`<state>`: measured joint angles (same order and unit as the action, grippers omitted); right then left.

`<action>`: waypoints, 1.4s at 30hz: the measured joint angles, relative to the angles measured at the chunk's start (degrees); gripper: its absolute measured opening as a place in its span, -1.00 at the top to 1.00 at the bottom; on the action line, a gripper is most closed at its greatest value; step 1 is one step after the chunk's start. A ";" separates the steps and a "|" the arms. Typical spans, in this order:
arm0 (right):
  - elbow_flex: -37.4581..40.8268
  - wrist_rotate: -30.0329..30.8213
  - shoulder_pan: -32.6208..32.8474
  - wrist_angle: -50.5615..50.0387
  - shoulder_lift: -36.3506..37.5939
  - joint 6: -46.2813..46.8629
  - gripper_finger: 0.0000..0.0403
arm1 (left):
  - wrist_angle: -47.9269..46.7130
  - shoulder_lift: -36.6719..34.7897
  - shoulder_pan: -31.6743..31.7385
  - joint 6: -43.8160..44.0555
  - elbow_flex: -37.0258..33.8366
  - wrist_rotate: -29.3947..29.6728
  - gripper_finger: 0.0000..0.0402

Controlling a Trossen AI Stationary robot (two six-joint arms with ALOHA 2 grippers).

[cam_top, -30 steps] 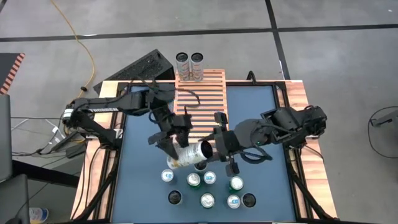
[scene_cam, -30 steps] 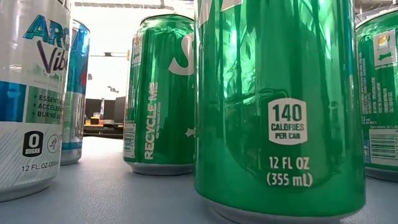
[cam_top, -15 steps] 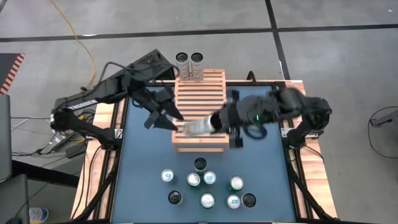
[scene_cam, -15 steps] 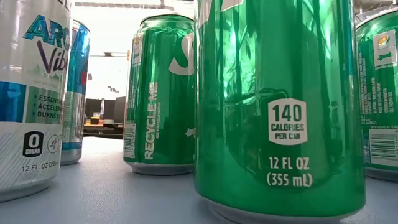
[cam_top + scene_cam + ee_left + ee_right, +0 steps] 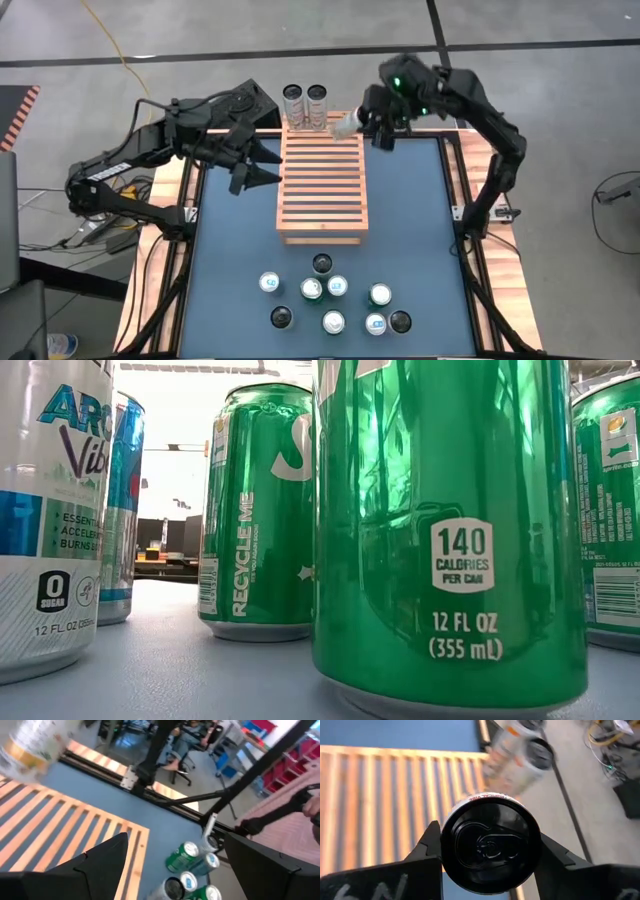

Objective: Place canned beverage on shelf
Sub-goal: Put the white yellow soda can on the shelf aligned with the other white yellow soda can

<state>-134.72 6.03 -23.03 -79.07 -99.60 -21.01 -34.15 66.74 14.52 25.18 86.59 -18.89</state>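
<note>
A pale can (image 5: 343, 126), with a dark top (image 5: 490, 847), hangs above the far right corner of the wooden slatted shelf (image 5: 322, 185). My right gripper (image 5: 352, 123) is shut on it. Two cans (image 5: 305, 105) stand upright at the shelf's far edge and show blurred past the held can (image 5: 520, 755). My left gripper (image 5: 258, 165) hovers open over the table just left of the shelf, with nothing between its fingers (image 5: 176, 840). The low view shows neither gripper. My right gripper pinches the can's round side wall (image 5: 447, 851) between its two fingers (image 5: 550, 854), one on each side. The can lies along the fingers, its top end facing back toward the wrist. It is tilted and lifted clear, above the shelf's far right corner.
Several upright cans (image 5: 330, 300) stand in a cluster on the blue table near its front edge; the low view shows them close up, a green one (image 5: 450, 530) foremost. The blue surface (image 5: 415, 230) right of the shelf is bare. A wooden border (image 5: 478, 160) rims the table.
My right gripper has carried the can from above the near cluster across the shelf to its far right corner, turning as it went. My left gripper, which stood beside the can, has drawn back up and toward the table's far left, staying open.
</note>
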 joint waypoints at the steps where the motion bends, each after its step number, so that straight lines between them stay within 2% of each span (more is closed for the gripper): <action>1: 0.00 -0.32 -1.65 0.34 -0.21 -0.87 0.18 | -0.27 -0.02 0.00 0.06 0.00 0.33 -0.58; 8: 0.02 -3.27 -11.24 1.55 -3.09 -9.13 0.18 | -1.42 0.02 -0.01 0.79 0.00 5.78 -0.58; 14: 0.00 -6.55 -13.69 1.59 -7.20 -15.37 0.18 | -1.29 -0.01 0.00 2.07 0.00 10.60 -0.58; 22: 0.00 -5.76 -14.71 1.45 -10.50 -17.99 0.18 | -1.33 0.00 0.08 2.48 0.00 13.61 -0.58; 31: -0.24 -5.91 -13.33 -0.68 -9.53 -16.08 0.18 | -1.54 0.00 3.15 -1.44 0.00 13.39 -0.58; 42: -0.17 -6.04 -12.59 -3.02 -9.19 -15.20 0.18 | -1.56 0.00 10.56 -2.27 0.00 8.77 -0.58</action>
<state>-134.89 -0.01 -35.62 -82.09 -108.79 -36.21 -35.71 66.74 25.08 22.92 86.59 -10.12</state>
